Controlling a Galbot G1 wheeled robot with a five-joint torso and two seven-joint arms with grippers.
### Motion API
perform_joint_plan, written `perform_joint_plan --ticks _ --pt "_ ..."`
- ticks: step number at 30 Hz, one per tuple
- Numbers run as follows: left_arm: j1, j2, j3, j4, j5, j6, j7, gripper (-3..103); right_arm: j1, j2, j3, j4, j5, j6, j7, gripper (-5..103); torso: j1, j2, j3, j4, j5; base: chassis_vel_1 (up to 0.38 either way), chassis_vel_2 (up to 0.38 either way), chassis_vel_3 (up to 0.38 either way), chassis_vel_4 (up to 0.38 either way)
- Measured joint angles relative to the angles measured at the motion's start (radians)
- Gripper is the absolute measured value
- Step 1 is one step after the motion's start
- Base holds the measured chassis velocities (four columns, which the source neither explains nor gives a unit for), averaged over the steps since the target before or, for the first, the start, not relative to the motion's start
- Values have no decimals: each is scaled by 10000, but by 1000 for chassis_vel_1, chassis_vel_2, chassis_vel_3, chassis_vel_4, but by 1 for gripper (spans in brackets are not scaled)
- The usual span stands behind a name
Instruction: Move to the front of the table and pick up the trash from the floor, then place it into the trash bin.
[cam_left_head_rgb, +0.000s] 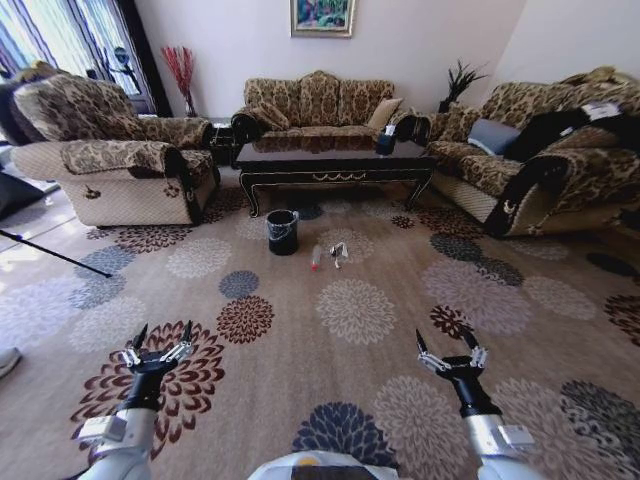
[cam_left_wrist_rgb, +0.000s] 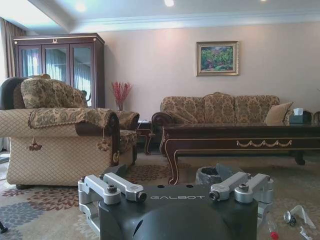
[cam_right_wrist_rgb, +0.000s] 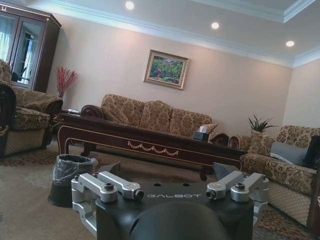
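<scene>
Both the left gripper (cam_left_head_rgb: 159, 338) and right gripper (cam_left_head_rgb: 447, 346) hang open, empty. The plastic bottle (cam_left_head_rgb: 316, 258) looks light and slippery; grasp mid-body.

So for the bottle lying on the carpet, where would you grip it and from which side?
Probably across the clear body of the bottle, mid-length, coming down from above. It lies flat on the carpet, red cap toward the robot, so jaws should straddle its narrow width. The crumpled wrapper sits close on the right.
</scene>
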Motion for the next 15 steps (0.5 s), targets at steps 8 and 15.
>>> perform_joint_plan --ticks 8,15 --pt "80 15 -4 -55 11 -53 3 100 -54 35 27 2 23 113 -39 100 -86 -317 -233 0 0 0 0 0 0" --pt "161 66 22 -105 23 -130 19 100 -116 121 -64 -5 -94 214 -124 100 -170 -601 -434 0 0 0 0 0 0"
